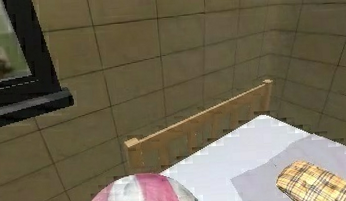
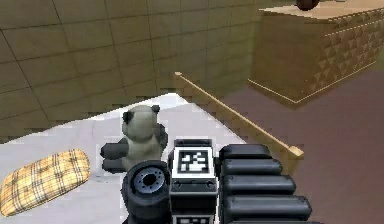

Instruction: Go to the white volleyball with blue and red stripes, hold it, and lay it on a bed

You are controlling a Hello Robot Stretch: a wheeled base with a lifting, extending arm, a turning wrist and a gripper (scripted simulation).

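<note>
A round white thing with pink-red stripes (image 1: 142,197) shows at the forward view's bottom edge, in front of the bed's near corner; I cannot tell what it rests on. The bed (image 1: 246,154) has a white sheet and a low wooden end rail (image 1: 200,119). In the arm side view the same bed (image 2: 70,135) stretches across the left, with its wooden end rail (image 2: 235,108). The arm's dark ribbed bar (image 2: 258,188) rises from the bottom edge, with a white marker square (image 2: 195,165). The gripper (image 2: 148,192) is a dark round body over the sheet; I cannot tell whether it holds anything.
A yellow plaid pillow (image 1: 314,180) (image 2: 47,176) lies on the bed. A panda soft toy (image 2: 138,135) sits on the sheet just beyond the gripper. A wooden dresser (image 2: 318,50) stands across brown floor with a dark object (image 2: 308,5) on top. Tiled walls; a dark-framed window (image 1: 13,53).
</note>
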